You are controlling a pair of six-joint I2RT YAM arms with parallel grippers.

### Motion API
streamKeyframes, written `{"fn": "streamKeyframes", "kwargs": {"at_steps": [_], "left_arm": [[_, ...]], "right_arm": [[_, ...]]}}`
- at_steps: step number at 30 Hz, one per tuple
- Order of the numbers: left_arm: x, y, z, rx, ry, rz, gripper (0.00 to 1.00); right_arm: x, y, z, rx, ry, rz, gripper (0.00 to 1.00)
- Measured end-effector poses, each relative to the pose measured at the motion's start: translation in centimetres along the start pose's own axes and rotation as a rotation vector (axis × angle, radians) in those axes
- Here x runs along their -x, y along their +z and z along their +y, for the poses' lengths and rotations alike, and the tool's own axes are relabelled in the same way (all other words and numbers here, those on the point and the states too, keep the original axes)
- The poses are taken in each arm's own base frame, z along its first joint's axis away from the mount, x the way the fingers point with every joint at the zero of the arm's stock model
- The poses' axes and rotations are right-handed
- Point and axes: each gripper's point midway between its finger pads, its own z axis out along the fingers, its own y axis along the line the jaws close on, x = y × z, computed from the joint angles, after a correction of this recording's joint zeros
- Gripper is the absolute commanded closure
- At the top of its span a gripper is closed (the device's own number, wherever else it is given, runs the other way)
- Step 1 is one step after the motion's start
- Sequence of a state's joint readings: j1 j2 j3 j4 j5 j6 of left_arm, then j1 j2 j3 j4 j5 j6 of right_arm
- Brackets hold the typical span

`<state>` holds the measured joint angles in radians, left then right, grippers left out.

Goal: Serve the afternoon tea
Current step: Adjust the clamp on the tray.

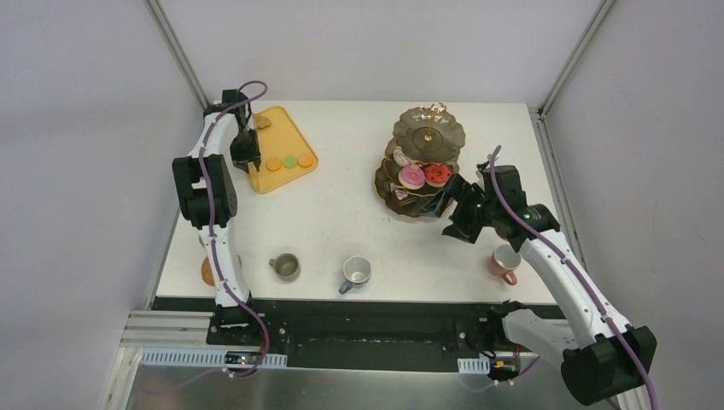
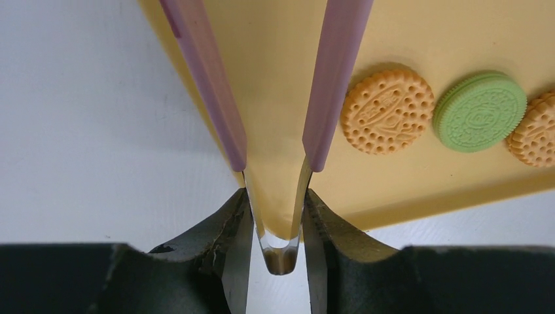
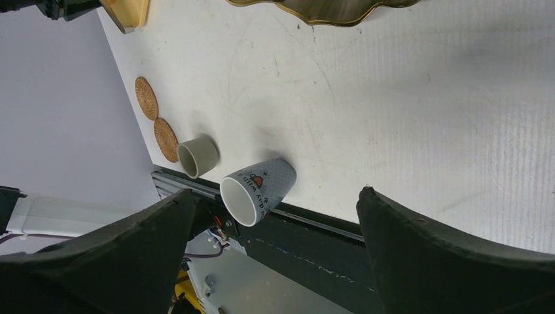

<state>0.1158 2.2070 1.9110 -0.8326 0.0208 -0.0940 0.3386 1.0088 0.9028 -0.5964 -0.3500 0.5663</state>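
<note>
**Dark fingers hold the tongs over the tray**

Dark fingers of the left gripper are easing open on the metal hinge end of the pink-handled tongs, above a corner of the yellow tray. The tong tips run out of the wrist view. An orange biscuit and a green biscuit lie on the tray just beside the handles.

The right gripper is spread wide and holds nothing. It sits close beside the middle tier of the stand, where a pink doughnut and a red doughnut rest. The olive mug, grey-blue mug and pink mug stand on the bare table. The coasters lie apart at its left edge.

Held so far back, the tongs could twist in the pads under load. A biscuit might then squirt out and off the tray. A careless swing of the right arm could also knock the stand.
</note>
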Motion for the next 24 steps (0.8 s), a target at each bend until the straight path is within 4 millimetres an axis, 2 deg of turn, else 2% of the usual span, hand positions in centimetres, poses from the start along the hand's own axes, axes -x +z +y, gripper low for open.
{"fn": "streamKeyframes", "kwargs": {"at_steps": [7, 11, 24], "left_arm": [[0.5, 1.6, -1.6, 0.004, 0.037, -0.002, 0.67], [1.2, 2.4, -1.5, 0.017, 0.039, -0.010, 0.65], [2.2, 2.5, -1.5, 0.021, 0.038, -0.044, 0.57]], "right_arm": [[-0.4, 0.1, -0.4, -0.008, 0.003, 0.012, 0.01], [-0.5, 0.1, -0.5, -0.009, 0.003, 0.013, 0.01], [-0.5, 0.1, -0.5, -0.008, 0.000, 0.016, 0.01]]}}
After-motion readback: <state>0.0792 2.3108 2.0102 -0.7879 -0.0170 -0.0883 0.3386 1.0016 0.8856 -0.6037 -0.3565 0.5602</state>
